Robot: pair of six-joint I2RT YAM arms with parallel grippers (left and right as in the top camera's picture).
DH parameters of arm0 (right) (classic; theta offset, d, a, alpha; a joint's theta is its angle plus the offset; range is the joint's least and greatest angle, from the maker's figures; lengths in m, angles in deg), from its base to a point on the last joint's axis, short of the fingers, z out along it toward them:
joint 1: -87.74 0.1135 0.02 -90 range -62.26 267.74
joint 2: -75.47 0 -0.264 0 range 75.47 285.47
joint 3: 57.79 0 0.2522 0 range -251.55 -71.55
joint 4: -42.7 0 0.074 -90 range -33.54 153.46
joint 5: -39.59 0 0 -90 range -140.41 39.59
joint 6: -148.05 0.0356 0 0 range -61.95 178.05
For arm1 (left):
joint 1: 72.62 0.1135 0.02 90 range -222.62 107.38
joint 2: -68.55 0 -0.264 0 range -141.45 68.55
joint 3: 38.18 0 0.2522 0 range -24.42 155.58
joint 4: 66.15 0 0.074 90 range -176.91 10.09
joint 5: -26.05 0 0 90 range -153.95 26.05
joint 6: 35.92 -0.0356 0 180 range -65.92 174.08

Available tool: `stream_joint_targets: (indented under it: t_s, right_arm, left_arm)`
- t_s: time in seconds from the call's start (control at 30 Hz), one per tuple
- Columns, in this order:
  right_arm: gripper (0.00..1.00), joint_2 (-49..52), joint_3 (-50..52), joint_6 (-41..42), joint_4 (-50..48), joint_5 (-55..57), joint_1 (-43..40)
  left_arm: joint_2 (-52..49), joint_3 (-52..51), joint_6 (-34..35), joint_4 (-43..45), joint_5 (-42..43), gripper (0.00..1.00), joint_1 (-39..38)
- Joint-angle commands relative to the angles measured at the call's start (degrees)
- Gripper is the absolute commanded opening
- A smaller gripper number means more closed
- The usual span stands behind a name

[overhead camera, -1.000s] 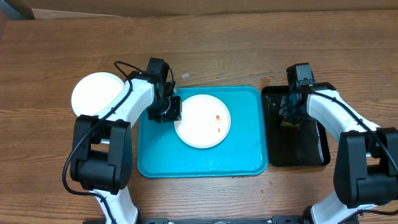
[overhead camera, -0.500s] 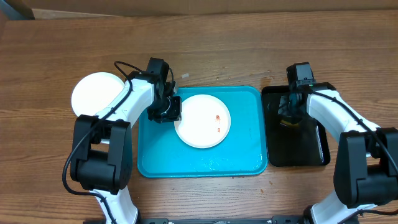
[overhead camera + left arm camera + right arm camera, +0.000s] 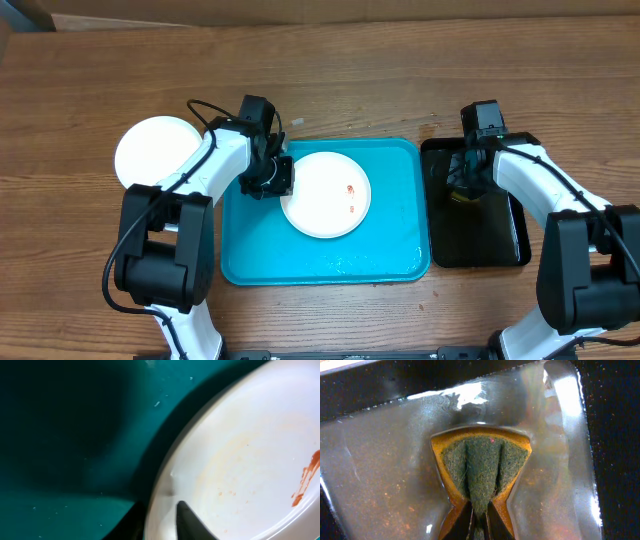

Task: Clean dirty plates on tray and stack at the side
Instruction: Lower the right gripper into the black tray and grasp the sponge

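- The left gripper (image 3: 157, 515) has narrowed onto the left rim of the dirty white plate (image 3: 322, 205), one finger over the edge and one under it.
- That plate lies in the upper middle of the turquoise tray (image 3: 300, 262), its red smears (image 3: 350, 190) toward the right side.
- The right gripper (image 3: 479, 519) is squeezed tight on a yellow-and-green sponge (image 3: 482, 467), folding it, low over the wet black tray (image 3: 500, 240) at the frame's right.
- To do the step well, the left arm should probably keep the rim pinned flat so the plate cannot skate. The sponge can then come across to the smears, yellow side down.
- A second white plate (image 3: 150, 150) sits at the upper left on the wooden table (image 3: 400, 80), half hidden by the left arm. The far half of the table lies bare.
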Motion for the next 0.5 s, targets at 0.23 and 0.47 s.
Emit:
stream_joint_targets:
  t_s: [0.23,0.47]
  right_arm:
    - [0.04,-0.8,-1.4,-7.4,1.0,-0.2,-0.2]
    - [0.04,-1.7,-4.4,-8.6,5.3,2.4,-0.2]
  left_arm:
    - [1.4,-0.5,-0.8,0.2,-0.6,0.04,-0.5]
    - [1.4,-0.5,-0.7,0.1,-0.6,0.04,-0.5]
